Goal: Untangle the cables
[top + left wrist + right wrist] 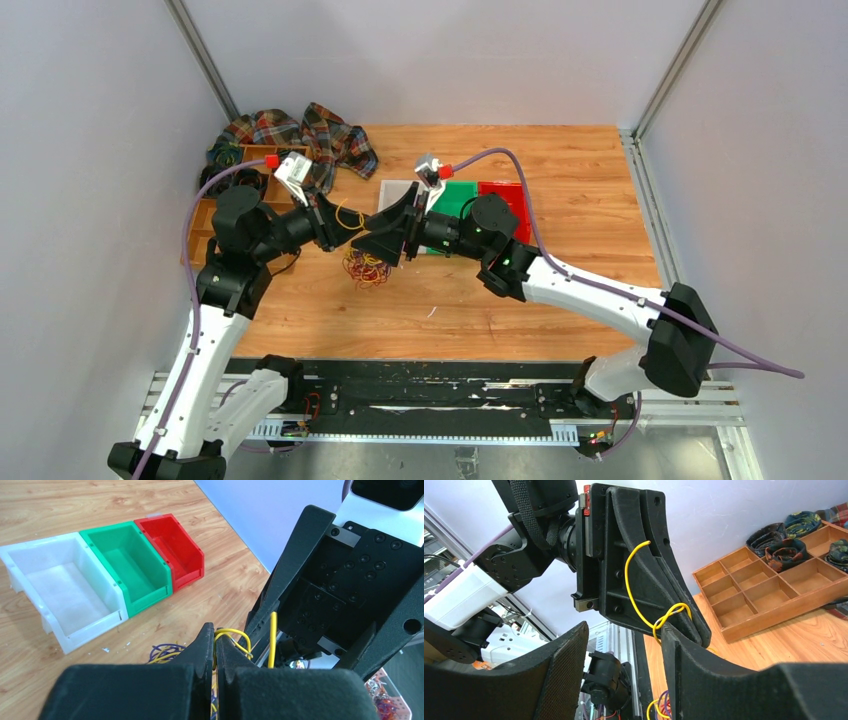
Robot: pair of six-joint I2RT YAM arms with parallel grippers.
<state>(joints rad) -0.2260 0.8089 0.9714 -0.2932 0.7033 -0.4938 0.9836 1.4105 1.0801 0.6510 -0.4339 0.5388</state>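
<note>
The cables lie as a tangle (367,268) of thin red, yellow and dark strands on the wood table, seen below the jaws as purple and yellow loops (164,652). My left gripper (215,634) is shut on one yellow cable (235,635), lifted above the pile; it is also in the top view (337,230). That yellow cable (636,587) loops across the left gripper's fingers in the right wrist view. My right gripper (624,637) faces them with its jaws partly open. The yellow loop lies against its right fingertip (674,637). In the top view the right gripper (372,240) hangs high above the tangle.
White bin (30,555), green bin (150,567) and red bin (187,550) stand in a row behind the grippers. A wooden divided tray (774,587) with dark coiled rolls (774,542) sits at the far left, by a plaid cloth (300,135).
</note>
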